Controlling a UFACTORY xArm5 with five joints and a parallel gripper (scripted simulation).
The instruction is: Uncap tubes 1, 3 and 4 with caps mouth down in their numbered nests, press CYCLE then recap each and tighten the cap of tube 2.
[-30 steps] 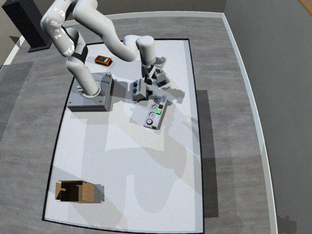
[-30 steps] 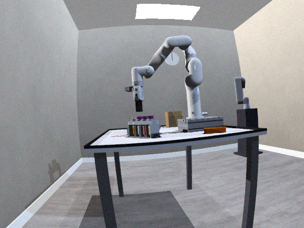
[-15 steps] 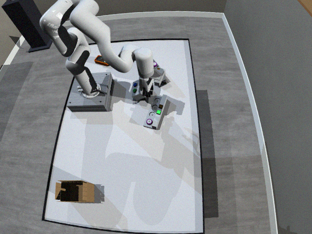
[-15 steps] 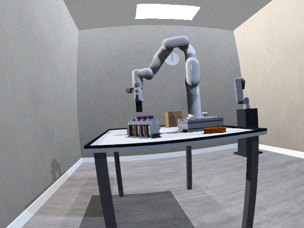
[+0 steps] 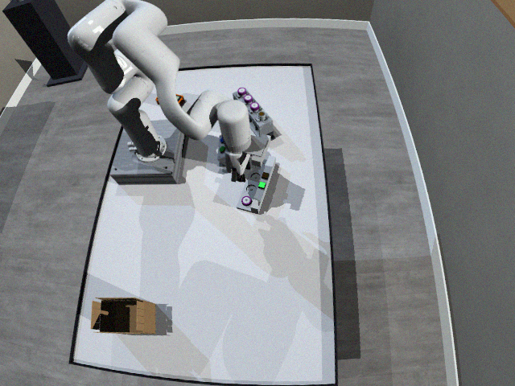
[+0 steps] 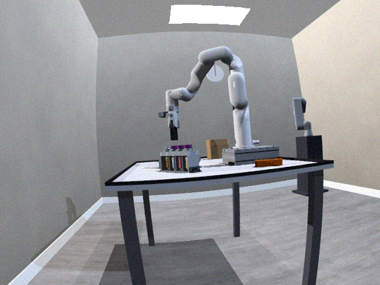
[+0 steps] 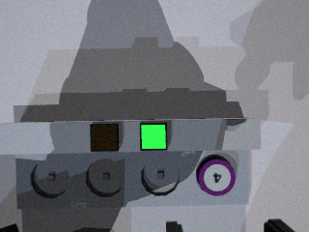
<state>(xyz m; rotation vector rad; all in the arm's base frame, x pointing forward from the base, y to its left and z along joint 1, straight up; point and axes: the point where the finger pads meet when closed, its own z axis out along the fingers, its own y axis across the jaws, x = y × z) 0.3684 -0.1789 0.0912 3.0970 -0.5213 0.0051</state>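
Note:
The cap tray carries a lit green lamp and a dark amber lamp. A purple-rimmed cap marked 4 lies flat in nest 4; the other three nests are empty. In the decapping station, three tubes wear purple caps and the nearest tube is open. My gripper hangs above the tray, fingers partly apart with nothing between them.
The key housing with the green key sits left of the tray, partly hidden by my arm. A cardboard box stands at the far corner, an orange device near the arm's base, and a black tower beside the table.

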